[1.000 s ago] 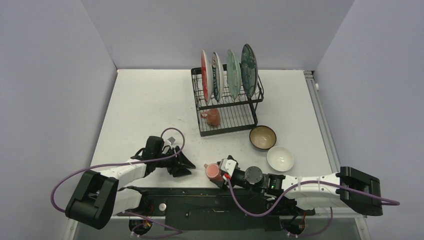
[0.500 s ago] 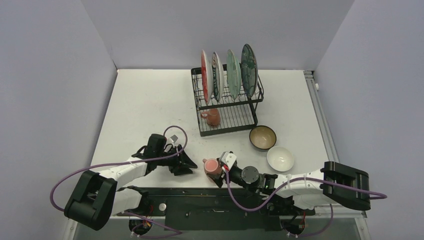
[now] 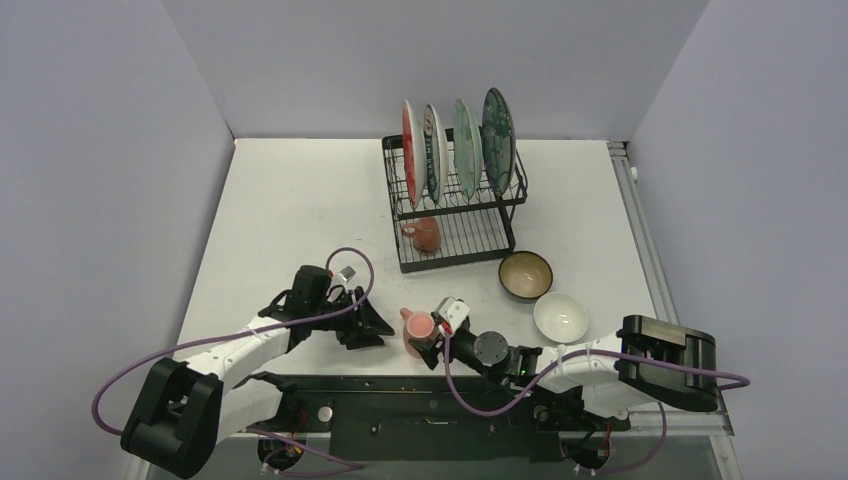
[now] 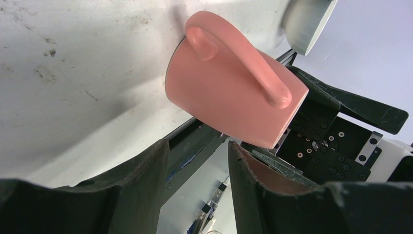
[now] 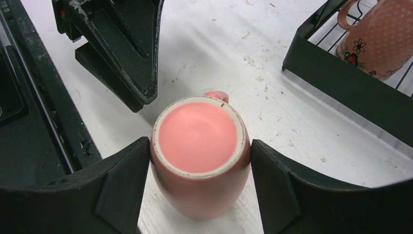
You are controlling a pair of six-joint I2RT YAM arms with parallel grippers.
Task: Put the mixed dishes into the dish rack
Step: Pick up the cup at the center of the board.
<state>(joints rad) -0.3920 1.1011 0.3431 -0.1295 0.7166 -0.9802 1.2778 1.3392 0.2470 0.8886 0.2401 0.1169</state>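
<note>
The pink mug hangs a little above the table near the front edge, tilted, with my right gripper shut on its body. In the right wrist view both fingers press the mug from either side, its bottom facing the camera and its handle on the far side. My left gripper is open and empty just left of it; in its own view the mug lies past the fingertips, handle up. The dish rack holds several upright plates and a spotted salmon mug.
A brown bowl and a small white bowl sit on the table right of the rack's front corner. The rack's black front rail is close ahead of the held mug. Purple cables loop beside both arms.
My right arm has carried the pink mug leftward and slightly away from the front edge, closer to the left gripper. The left gripper has barely shifted.
</note>
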